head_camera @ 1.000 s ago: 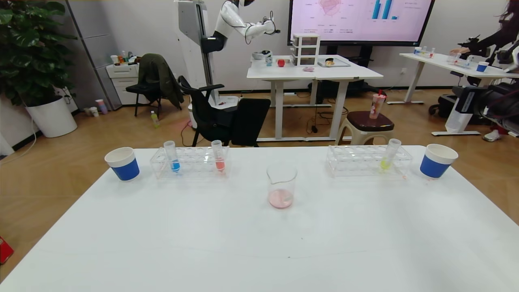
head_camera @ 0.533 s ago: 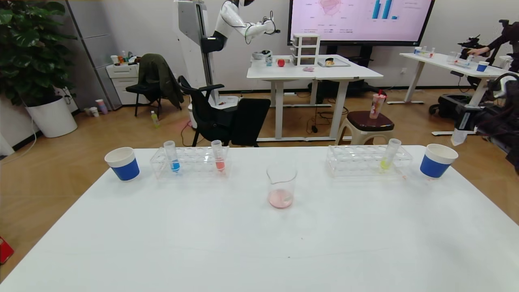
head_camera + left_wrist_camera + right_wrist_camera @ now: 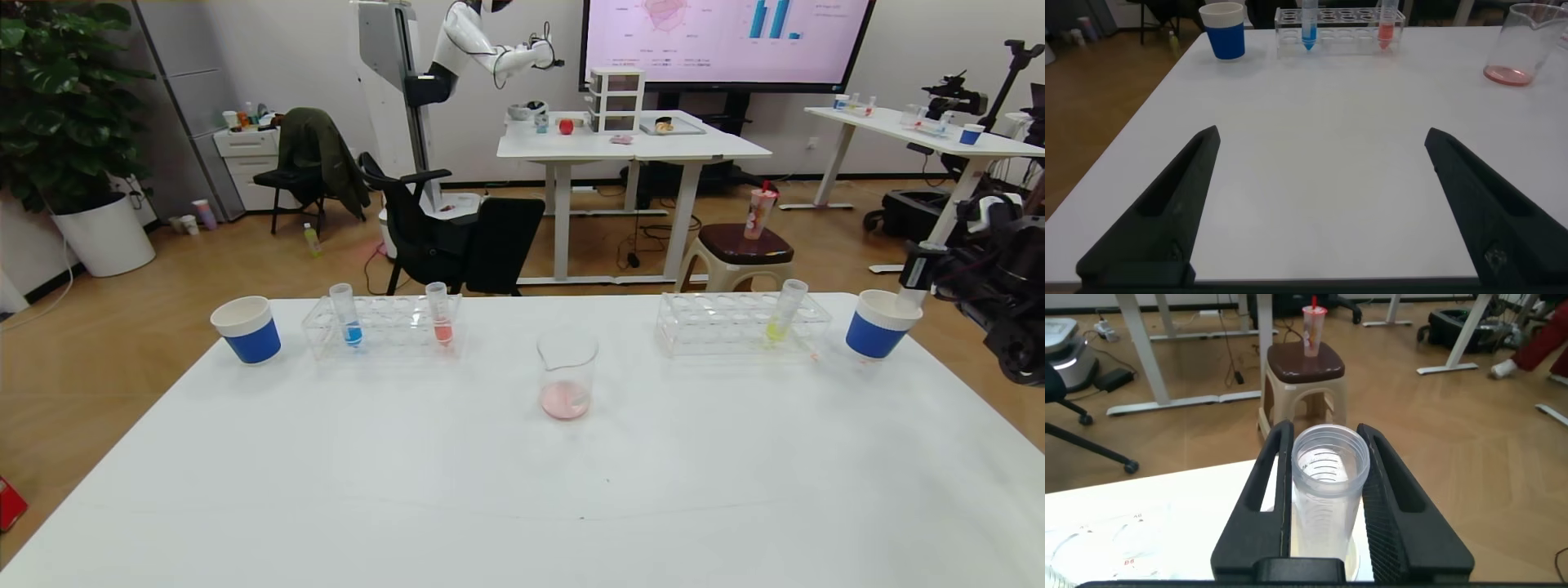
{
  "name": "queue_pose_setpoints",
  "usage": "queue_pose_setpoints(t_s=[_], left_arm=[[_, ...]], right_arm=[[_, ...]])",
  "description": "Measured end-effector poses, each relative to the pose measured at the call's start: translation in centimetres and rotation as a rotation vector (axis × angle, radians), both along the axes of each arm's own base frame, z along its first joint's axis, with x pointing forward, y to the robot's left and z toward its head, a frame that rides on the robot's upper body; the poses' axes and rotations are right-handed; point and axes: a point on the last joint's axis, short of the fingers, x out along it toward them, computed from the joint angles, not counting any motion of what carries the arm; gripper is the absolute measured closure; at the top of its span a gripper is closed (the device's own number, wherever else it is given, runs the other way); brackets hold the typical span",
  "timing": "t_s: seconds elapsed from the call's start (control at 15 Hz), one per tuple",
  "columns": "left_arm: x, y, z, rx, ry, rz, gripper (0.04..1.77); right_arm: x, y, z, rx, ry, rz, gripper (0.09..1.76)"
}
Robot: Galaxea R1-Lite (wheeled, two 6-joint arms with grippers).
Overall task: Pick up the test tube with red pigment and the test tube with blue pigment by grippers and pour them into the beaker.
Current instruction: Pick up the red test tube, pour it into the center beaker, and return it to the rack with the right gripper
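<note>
Head view shows your right gripper (image 3: pixel 914 273) holding an empty tube (image 3: pixel 908 292) over the right paper cup (image 3: pixel 878 324); drop it, then fetch the test tube with blue pigment (image 3: pixel 346 314) for the beaker (image 3: pixel 566 374); left gripper (image 3: pixel 1319 208) waits open

Empty tube (image 3: pixel 912 287) over cup; blue tube (image 3: pixel 346 314) racked; beaker (image 3: pixel 566 375) pink-bottomed.

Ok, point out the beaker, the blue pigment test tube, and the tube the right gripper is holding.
beaker (image 3: pixel 566 377): head view, on its glass wall.
test tube with blue pigment (image 3: pixel 352 332): head view, on the blue liquid.
held tube (image 3: pixel 1326 490): right wrist view, on its clear wall.
</note>
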Motion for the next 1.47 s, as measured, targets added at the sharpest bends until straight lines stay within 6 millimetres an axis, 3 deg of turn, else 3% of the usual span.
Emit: queue_pose_setpoints(t_s=[0.47,0.53,0.67,0.73,0.8,1.0,1.2,1.47], left_arm=[[0.0,0.0,0.0,0.0,0.0,0.0,0.06],[0.0,0.0,0.0,0.0,0.0,0.0,0.06],[0.0,0.0,0.0,0.0,0.0,0.0,0.06],[0.0,0.0,0.0,0.0,0.0,0.0,0.06],[0.0,0.0,0.0,0.0,0.0,-0.001,0.06],[0.0,0.0,0.0,0.0,0.0,0.0,0.06],[0.0,0.0,0.0,0.0,0.0,0.0,0.06],[0.0,0.0,0.0,0.0,0.0,0.0,0.06]], right_arm=[[0.0,0.0,-2.1,0.07,0.025,-0.003,1.3],[0.0,0.0,-2.1,0.069,0.007,-0.002,1.13],[0.1,0.1,-2.1,0.063,0.0,-0.002,0.42],[0.2,0.3,-2.1,0.06,-0.007,0.001,0.18],[0.2,0.4,-2.0,0.053,-0.014,0.002,0.11],[0.1,0.5,-2.0,0.041,-0.012,0.005,0.11],[0.0,1.7,-0.5,0.031,-0.043,0.032,0.11],[-1.3,6.7,4.0,0.014,-0.123,0.145,0.11]])
